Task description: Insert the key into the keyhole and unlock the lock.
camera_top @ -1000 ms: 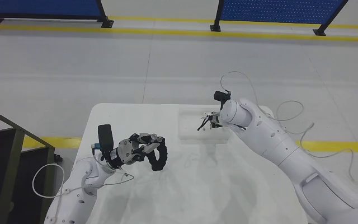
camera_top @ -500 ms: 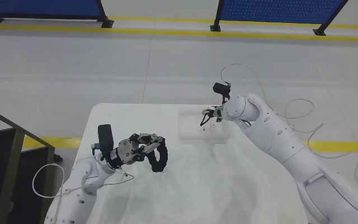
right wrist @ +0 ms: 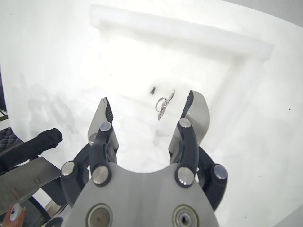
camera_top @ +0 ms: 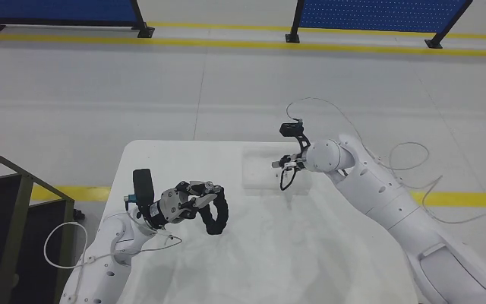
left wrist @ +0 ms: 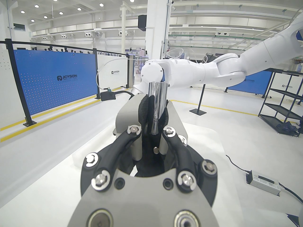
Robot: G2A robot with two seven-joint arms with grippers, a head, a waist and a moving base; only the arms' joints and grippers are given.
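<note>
Pinches lock point(left wrist: 157, 100) in left hand point(left wrist: 151, 111), cylinder outward for insertion; holds right hand point(right wrist: 149, 101) spread above key point(right wrist: 162, 107) in foam tray point(right wrist: 180, 31) for pickup.

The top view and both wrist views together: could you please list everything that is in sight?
Table: one, white, under both arms.
Foam tray: one, white, on the table's far side.
Keys: one small bunch on a ring, silver, lying in the tray.
Lock: one, black cable with silver barrel, over the table's left side.
Barriers: two, blue, on the floor beyond the table.
Left gripper: one, grey and black, shut on the lock.
Right gripper: one, grey and black, open above the keys.
</note>
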